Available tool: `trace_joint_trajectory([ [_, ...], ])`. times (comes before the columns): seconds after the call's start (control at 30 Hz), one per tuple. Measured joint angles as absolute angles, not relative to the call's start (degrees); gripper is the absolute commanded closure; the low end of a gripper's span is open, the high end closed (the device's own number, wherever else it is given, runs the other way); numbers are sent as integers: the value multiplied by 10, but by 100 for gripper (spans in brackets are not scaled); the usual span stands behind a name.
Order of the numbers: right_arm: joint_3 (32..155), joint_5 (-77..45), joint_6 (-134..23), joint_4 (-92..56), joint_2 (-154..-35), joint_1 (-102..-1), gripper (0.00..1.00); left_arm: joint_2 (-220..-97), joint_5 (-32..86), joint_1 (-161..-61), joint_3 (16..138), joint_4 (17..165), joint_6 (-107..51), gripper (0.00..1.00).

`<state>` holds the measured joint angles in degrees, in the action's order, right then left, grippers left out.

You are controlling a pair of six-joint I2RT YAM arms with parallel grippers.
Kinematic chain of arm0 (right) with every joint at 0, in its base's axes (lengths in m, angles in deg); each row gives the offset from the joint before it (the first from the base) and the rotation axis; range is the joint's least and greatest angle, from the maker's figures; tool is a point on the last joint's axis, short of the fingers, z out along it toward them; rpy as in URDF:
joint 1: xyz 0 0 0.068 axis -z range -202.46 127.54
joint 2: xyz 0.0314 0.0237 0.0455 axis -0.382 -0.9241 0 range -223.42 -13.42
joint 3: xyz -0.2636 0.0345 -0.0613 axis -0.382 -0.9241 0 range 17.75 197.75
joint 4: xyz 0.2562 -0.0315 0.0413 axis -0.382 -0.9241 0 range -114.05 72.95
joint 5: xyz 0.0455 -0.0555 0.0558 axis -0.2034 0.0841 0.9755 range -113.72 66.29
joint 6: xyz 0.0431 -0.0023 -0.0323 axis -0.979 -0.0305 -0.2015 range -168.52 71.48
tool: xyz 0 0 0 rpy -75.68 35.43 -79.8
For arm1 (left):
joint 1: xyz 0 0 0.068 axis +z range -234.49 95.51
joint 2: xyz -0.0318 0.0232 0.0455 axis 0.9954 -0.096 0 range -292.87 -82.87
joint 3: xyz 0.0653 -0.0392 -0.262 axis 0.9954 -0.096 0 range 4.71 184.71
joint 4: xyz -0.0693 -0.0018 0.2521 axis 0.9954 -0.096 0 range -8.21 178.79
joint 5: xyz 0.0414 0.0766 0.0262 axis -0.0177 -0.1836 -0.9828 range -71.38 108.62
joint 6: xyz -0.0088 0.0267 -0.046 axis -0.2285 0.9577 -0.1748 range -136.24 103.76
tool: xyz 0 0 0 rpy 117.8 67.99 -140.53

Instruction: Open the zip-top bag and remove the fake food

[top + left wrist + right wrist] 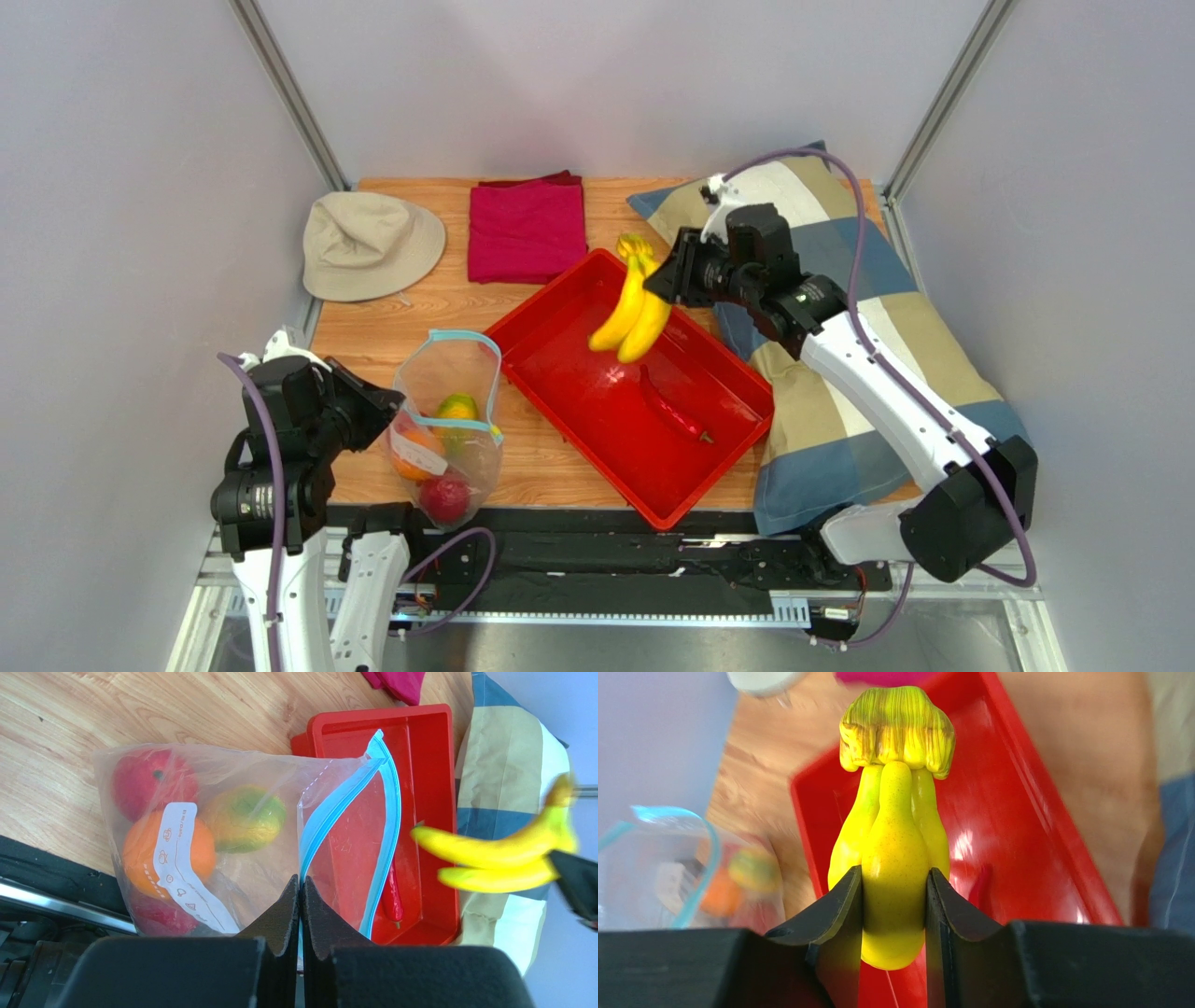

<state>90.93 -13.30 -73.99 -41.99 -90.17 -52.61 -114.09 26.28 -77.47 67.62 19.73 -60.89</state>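
Left fingers were together, pinching the zip-top bag at its blue zip strip. Apple, orange and mango sat inside, just ahead of them. Right fingers were clamped on the banana bunch, with the red tray and chilli beneath.

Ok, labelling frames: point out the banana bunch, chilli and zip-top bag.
banana bunch (896, 847): right wrist view, middle banana.
chilli (673, 413): top view, its body.
zip-top bag (335, 812): left wrist view, blue zip strip.
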Motion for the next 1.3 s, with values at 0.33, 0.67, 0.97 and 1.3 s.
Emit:
trace_joint_trajectory([
  [0.33,893,-87,-747,-508,-1030,-517,44,-1153,311,-775,676,224,-609,100],
  [0.67,1076,-174,-685,-614,-1089,-591,23,-1154,355,-775,657,237,-610,100],
  [0.97,1165,-96,-697,-501,-1139,-816,40,-1152,366,-775,640,239,-610,100],
  [1.3,1169,-82,-703,-441,-1284,-853,36,-1153,367,-775,616,247,-617,100],
])
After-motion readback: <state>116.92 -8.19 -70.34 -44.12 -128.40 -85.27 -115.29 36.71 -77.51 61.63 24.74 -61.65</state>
